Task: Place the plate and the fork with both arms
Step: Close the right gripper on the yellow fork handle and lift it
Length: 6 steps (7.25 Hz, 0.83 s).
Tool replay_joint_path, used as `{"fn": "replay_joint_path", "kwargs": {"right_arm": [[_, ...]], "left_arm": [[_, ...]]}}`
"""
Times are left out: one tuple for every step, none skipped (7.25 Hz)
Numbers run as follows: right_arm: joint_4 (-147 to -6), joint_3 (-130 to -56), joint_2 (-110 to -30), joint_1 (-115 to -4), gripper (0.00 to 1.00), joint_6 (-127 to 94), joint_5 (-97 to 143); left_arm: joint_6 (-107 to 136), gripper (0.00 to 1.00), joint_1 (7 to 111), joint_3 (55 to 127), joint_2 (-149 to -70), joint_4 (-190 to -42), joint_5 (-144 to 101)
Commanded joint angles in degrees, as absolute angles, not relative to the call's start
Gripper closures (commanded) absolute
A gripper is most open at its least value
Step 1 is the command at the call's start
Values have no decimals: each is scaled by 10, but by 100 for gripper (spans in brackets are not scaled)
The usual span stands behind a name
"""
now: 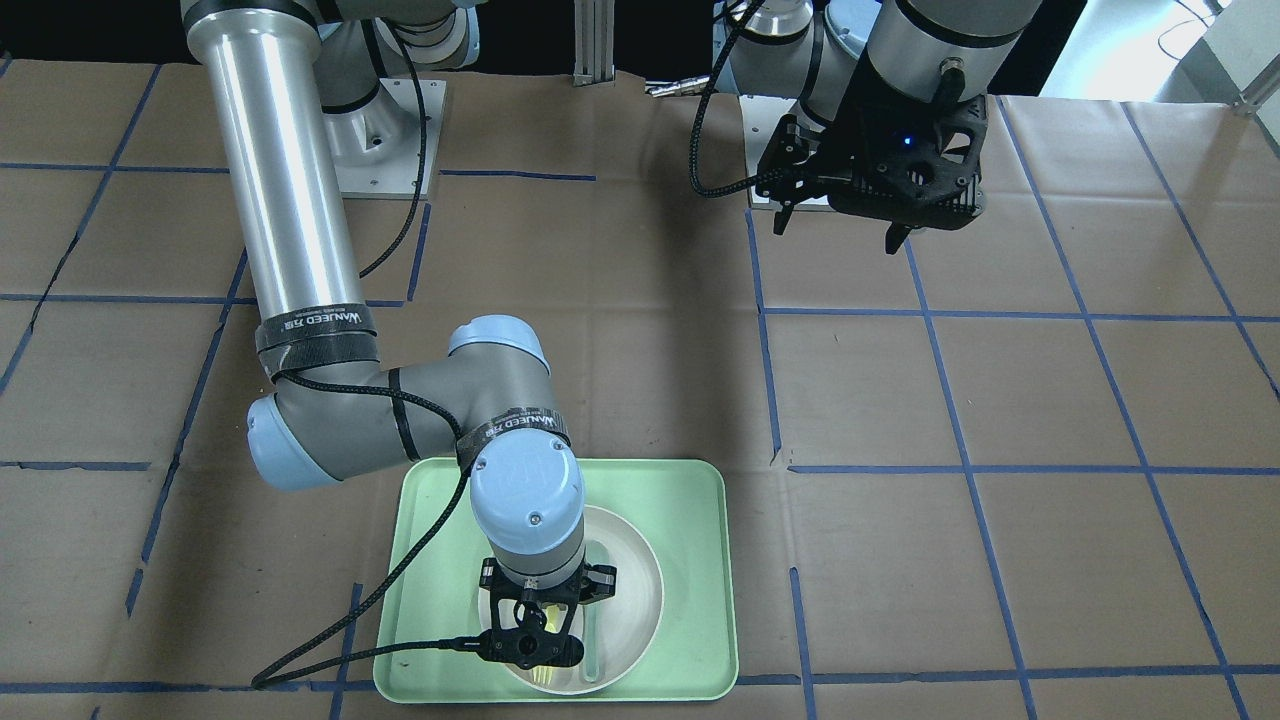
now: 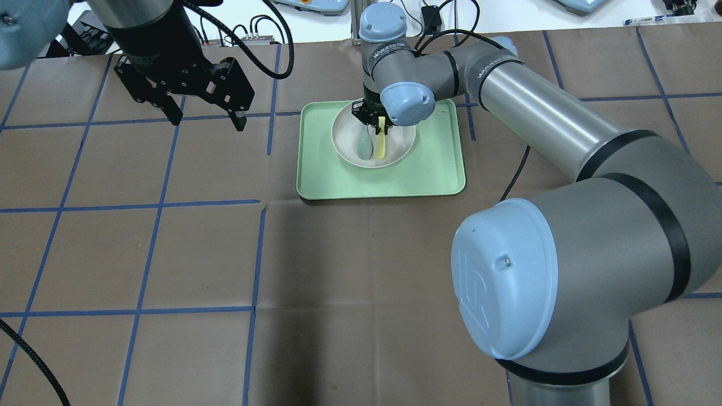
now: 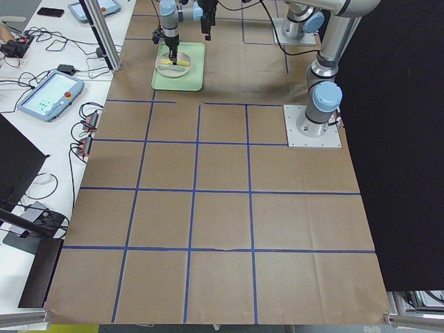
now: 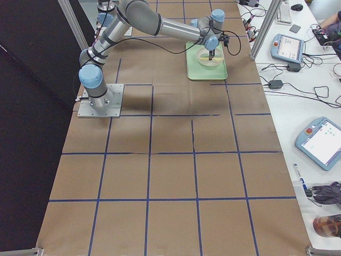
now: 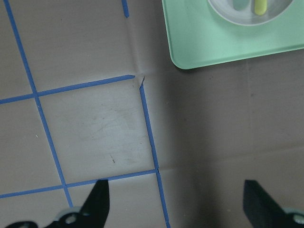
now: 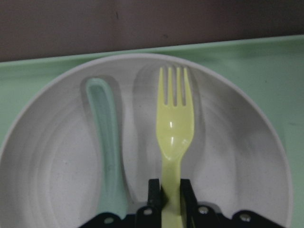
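The off-white plate (image 2: 400,148) sits in the mint-green tray (image 2: 434,169). My right gripper (image 2: 379,121) is shut on the handle of the pale-yellow fork (image 6: 174,128) and holds it over the plate (image 6: 237,156), tines pointing away from the gripper (image 6: 170,190). I cannot tell whether the tines touch the plate. In the front-facing view the right gripper (image 1: 535,630) covers much of the plate (image 1: 635,580). My left gripper (image 2: 207,119) is open and empty, hanging above the table to the left of the tray, and it also shows in its wrist view (image 5: 175,199).
A grey-green spoon (image 6: 107,137) lies in the plate beside the fork. The tray's corner (image 5: 213,42) shows in the left wrist view. The table is covered in brown paper with blue tape lines. The right arm's long link reaches across above the table's right half.
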<state>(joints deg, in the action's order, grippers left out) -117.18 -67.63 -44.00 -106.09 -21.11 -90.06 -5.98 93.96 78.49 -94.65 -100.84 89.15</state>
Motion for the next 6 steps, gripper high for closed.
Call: {"fn": "replay_joint_path", "kwargs": {"right_arm": [[-1134,-657,-449,-1062,96,-214,-896],[-1123,-657,-457,-1061,96,-214,-896],[-1108,-664,-468,-1057,97,-207,-896],[-1100,-673,-482,-1050,97,-204,-898],[-1097,-696,-495,-1046,97,-182,-903],[-1100,-734,-519,-1023,97,-155,-904]], "left_arm": [[-60,0,940,785,-948,-1008,891],[-60,0,939,785,-950,-1007,891],[-61,0,940,785,-952,-1007,890],[-61,0,940,785,-953,-1008,890],[-63,0,940,784,-953,-1007,891],[-67,0,940,784,-954,-1007,890]]}}
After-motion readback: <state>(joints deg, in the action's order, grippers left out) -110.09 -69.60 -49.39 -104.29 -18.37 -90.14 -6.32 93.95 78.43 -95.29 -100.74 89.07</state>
